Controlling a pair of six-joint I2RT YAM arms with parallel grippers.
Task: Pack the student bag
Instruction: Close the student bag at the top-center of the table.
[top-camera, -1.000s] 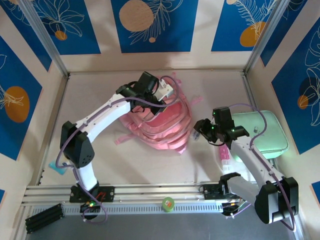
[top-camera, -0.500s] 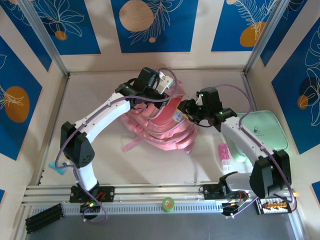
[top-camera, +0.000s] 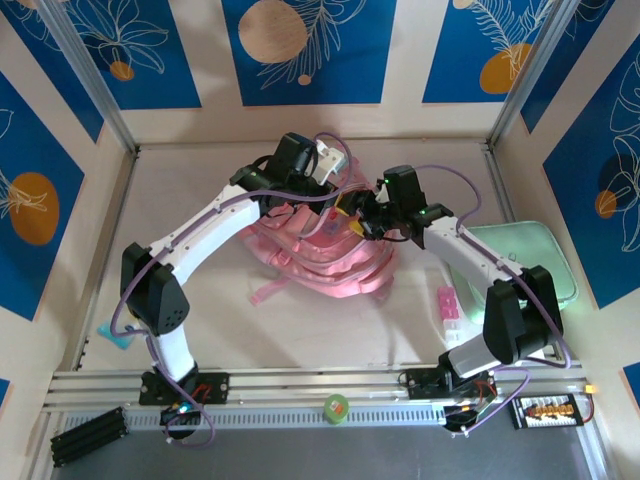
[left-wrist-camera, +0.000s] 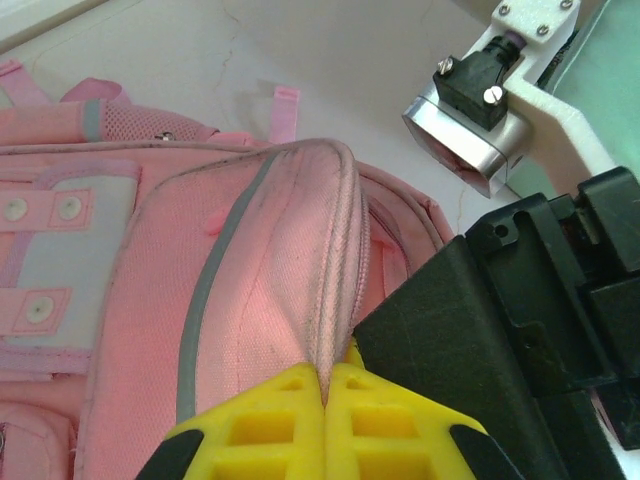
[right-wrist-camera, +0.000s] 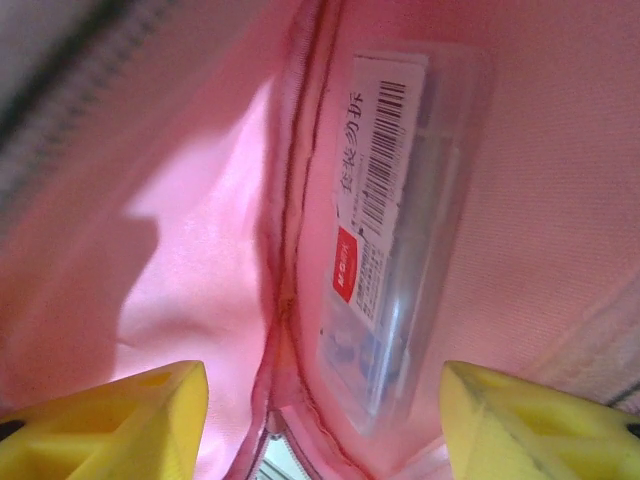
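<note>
The student bag (top-camera: 322, 258) is a pink backpack lying mid-table. My left gripper (top-camera: 333, 183) is shut on the rim of its opening and holds the flap up; in the left wrist view the yellow fingers (left-wrist-camera: 327, 388) pinch the pink fabric edge (left-wrist-camera: 300, 250). My right gripper (top-camera: 352, 222) reaches into the bag from the right. In the right wrist view it (right-wrist-camera: 322, 378) stands open inside the pink lining (right-wrist-camera: 190, 250). A clear plastic packet (right-wrist-camera: 400, 230) with a barcode label lies against the lining between the fingers, touching neither.
A mint-green flat case (top-camera: 535, 262) lies at the right under the right arm. A small pink item (top-camera: 448, 311) rests on the table near it. A green roll (top-camera: 336, 407) sits on the front rail, and a teal scrap (top-camera: 113, 335) lies at the left.
My right gripper has swung left from beside the mint-green case into the bag's opening, and its jaws have widened. The left gripper has kept its hold on the rim.
</note>
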